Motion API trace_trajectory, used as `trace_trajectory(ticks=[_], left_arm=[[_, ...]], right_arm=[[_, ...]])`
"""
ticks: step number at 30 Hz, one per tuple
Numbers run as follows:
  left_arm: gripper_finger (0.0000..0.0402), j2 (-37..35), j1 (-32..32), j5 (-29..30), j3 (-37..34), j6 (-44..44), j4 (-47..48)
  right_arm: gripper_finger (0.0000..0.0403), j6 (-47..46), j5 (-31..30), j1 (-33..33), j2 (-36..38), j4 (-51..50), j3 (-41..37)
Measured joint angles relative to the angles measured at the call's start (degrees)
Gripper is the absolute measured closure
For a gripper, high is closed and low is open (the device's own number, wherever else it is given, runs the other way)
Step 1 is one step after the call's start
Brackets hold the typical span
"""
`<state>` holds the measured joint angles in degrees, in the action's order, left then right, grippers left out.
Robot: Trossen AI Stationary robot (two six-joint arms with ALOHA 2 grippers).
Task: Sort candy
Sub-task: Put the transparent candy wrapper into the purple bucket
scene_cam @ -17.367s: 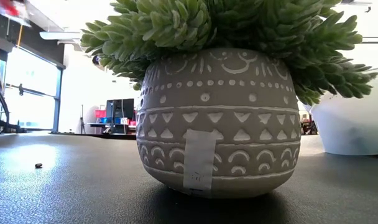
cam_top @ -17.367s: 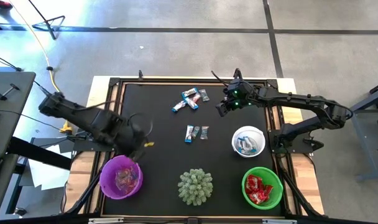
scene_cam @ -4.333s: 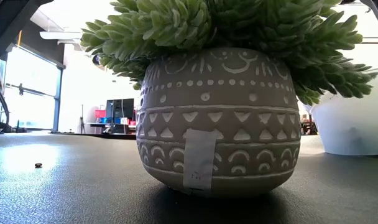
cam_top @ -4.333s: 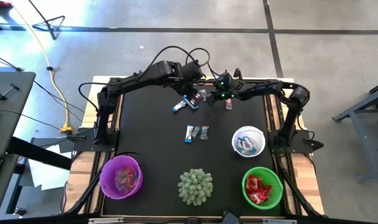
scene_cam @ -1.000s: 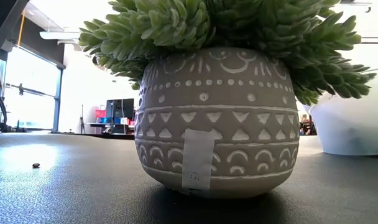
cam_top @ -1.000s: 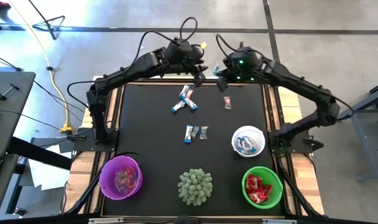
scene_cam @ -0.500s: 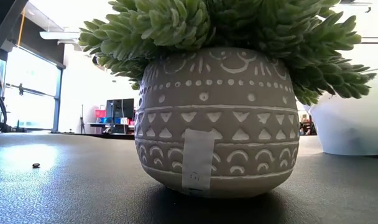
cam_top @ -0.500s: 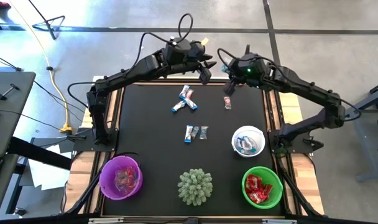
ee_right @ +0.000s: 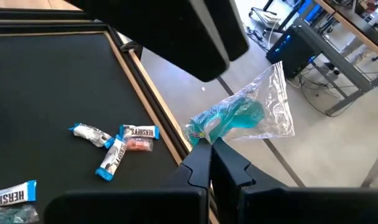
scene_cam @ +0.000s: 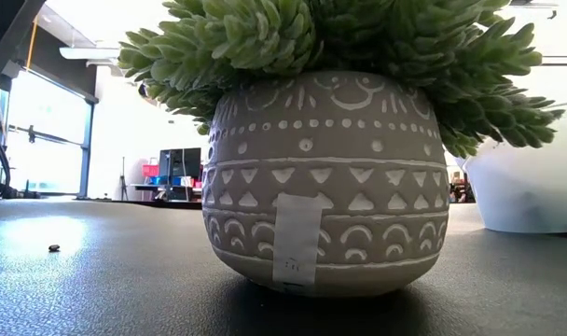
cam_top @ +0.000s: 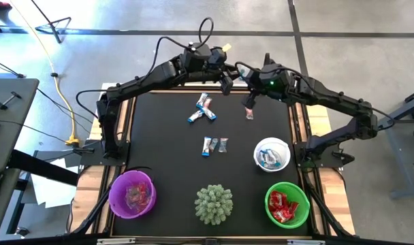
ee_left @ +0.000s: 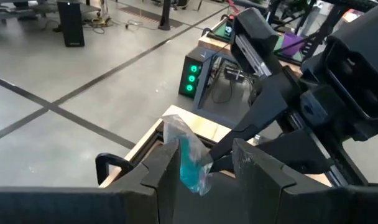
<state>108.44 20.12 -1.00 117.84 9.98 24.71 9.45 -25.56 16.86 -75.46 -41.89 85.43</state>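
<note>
both arms up at far edge of the table point(cam_top: 125, 136), tips nearly meeting. right gripper point(ee_right: 209, 148) pinched tight on a clear wrapper w/ teal candy point(ee_right: 242, 118). left gripper point(ee_left: 204, 163) fingers apart w/ the same wrapper between them. other candy loose on the mat: far cluster point(cam_top: 204, 109), pinkish one point(cam_top: 249, 113), three mid-mat point(cam_top: 215, 145). rest in purple bowl point(cam_top: 132, 193), white bowl point(cam_top: 272, 154), green bowl point(cam_top: 287, 205).
</note>
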Motion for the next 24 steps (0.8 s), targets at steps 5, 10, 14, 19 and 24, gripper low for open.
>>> trace_trajectory(ticks=[5,10,14,19,24], left_arm=[[0.0271,0.0,0.0,0.0,0.0,0.0,-0.3],[0.0271,0.0,0.0,0.1,0.0,0.3,0.2],[0.0271,0.0,0.0,0.2,0.0,0.3,1.1],[0.0271,0.0,0.0,0.2,0.0,0.5,1.0],[0.0271,0.1,-0.2,0.2,0.0,1.9,1.0]], right_arm=[[0.0403,-0.4,-0.1,-1.5,0.0,1.1,0.0],[0.0403,0.7,-1.5,-3.1,0.0,3.0,0.0],[0.0403,1.3,-1.7,-4.0,0.0,3.8,0.0],[0.0403,2.2,-4.6,-5.4,0.0,4.4,0.0],[0.0403,4.3,-6.9,-6.7,0.0,6.6,0.0]])
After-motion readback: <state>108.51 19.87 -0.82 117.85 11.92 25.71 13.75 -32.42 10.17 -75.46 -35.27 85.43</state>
